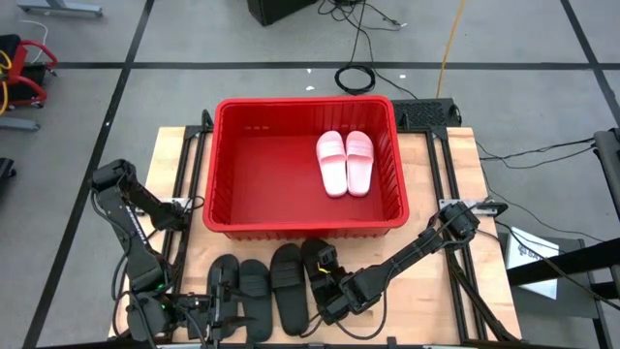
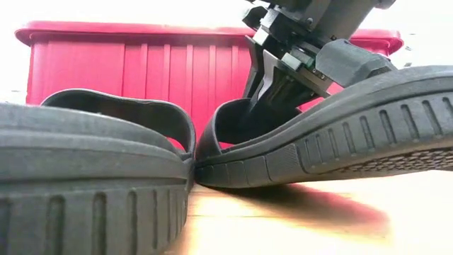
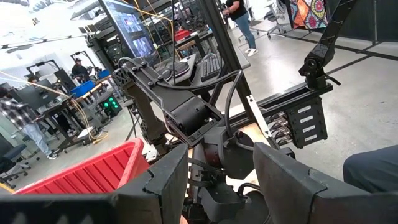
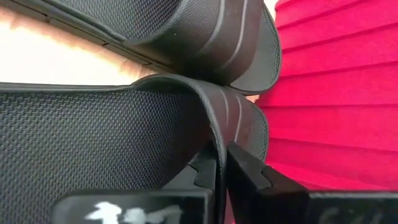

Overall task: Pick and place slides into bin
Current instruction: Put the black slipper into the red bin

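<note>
Two pale pink slides lie side by side on the floor of the red bin. Four black slides lie in a row on the table in front of the bin. My right gripper is shut on the strap of the rightmost black slide, which also shows in the low view. My left gripper hovers open over the two leftmost black slides near the table's near edge. Its fingers are spread and hold nothing. My right gripper pinches the edge of the black slide's strap, with one finger under the strap and the other outside it. The fingers come slanting down from above. The slide is tilted, one end on the table and its sole raised.
The bin's tall near wall stands just behind the row of black slides. A neighbouring black slide touches the held one. Metal frame rails run along both sides of the table. Cables lie on the floor beyond.
</note>
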Tool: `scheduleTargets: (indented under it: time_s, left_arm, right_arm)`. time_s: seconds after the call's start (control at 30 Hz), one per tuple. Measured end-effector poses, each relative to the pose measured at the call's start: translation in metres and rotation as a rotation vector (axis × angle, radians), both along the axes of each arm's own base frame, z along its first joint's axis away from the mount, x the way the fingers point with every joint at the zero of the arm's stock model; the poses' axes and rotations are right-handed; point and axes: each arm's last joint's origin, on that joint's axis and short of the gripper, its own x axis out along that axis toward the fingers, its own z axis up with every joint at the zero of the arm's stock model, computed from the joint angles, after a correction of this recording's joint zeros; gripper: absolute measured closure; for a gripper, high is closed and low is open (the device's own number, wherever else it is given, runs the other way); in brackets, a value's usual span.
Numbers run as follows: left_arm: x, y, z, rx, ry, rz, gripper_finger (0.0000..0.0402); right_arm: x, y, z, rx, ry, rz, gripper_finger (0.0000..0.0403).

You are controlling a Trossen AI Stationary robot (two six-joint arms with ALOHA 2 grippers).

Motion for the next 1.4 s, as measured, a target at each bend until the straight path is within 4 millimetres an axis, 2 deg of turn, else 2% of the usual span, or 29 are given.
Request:
scheduleTargets:
  time_s: [0.17, 0.37, 0.97, 1.4]
  left_arm:
    - [0.0, 0.0, 0.0, 0.0, 0.0, 0.0, 0.0213]
    - [0.0, 0.0, 0.0, 0.0, 0.0, 0.0, 0.0213]
    - [0.0, 0.0, 0.0, 0.003, 0.0, -0.001, 0.0213]
    - [0.0, 0.0, 0.0, 0.005, 0.0, -0.001, 0.0213]
  right_arm:
    - [0.0, -0.001, 0.004, 0.009, -0.007, -0.003, 0.0395]
    - [-0.006, 0.001, 0.018, 0.053, -0.025, -0.015, 0.0391]
    - [-0.025, 0.017, 0.048, 0.178, -0.046, 0.034, 0.0393]
    - [-0.034, 0.032, 0.089, 0.351, -0.227, 0.092, 0.0393]
